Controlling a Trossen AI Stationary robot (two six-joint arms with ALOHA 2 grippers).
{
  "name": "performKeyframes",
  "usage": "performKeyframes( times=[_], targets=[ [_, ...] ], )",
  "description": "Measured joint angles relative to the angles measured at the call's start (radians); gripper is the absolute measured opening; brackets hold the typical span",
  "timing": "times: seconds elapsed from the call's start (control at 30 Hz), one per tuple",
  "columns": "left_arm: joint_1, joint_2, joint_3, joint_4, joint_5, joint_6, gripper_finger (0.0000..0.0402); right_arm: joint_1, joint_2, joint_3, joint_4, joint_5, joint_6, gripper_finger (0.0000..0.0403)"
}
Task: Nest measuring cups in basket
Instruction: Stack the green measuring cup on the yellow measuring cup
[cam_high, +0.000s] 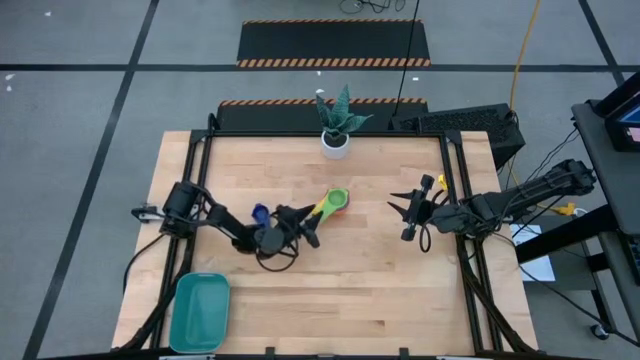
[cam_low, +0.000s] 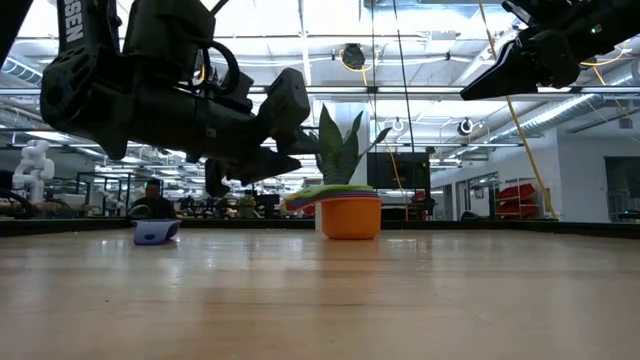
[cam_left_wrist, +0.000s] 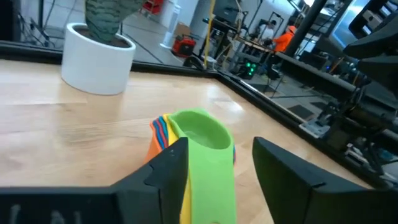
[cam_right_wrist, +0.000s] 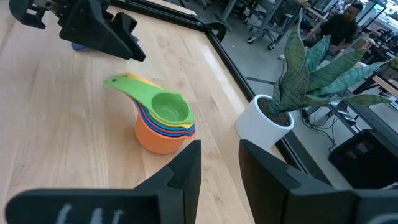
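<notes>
A wooden counter (cam_high: 330, 280) carries everything. The teal basket (cam_high: 200, 312) lies empty at the counter's near corner, well behind the left jaws (cam_high: 303, 226). Those jaws stand parted and hold nothing, with the stack's handles just ahead between them, likely just let go. The nested measuring cups (cam_high: 335, 202), orange outermost and green on top, stand outside the basket. A navy cup (cam_high: 260, 213) sits alone beside the left arm. The right jaws (cam_high: 408, 212) hover apart, narrow and empty.
</notes>
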Motion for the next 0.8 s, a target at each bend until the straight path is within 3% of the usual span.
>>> performKeyframes(
  times=[0.2,0.4,0.57,0.7,0.8],
  targets=[
    [-0.026,0.000,0.000,-0.006,-0.048,0.028,0.0222,0.000,0.000,0.000,0.000,0.000,0.000,0.0102],
    [-0.072,0.000,0.042,-0.042,-0.052,0.184,0.0248,0.000,0.000,0.000,0.000,0.000,0.000,0.0102],
    [-0.109,0.000,0.173,-0.320,-0.131,0.332,0.0286,0.000,0.000,-0.001,0.000,0.000,0.002,0.0102],
    [-0.107,0.000,0.287,-0.660,-0.256,0.280,0.0333,0.000,0.000,-0.001,0.000,0.000,0.019,0.0102],
    [-0.086,0.000,0.338,-0.821,-0.232,0.199,0.0366,0.000,0.000,-0.001,0.000,0.000,0.019,0.0102]
  ],
)
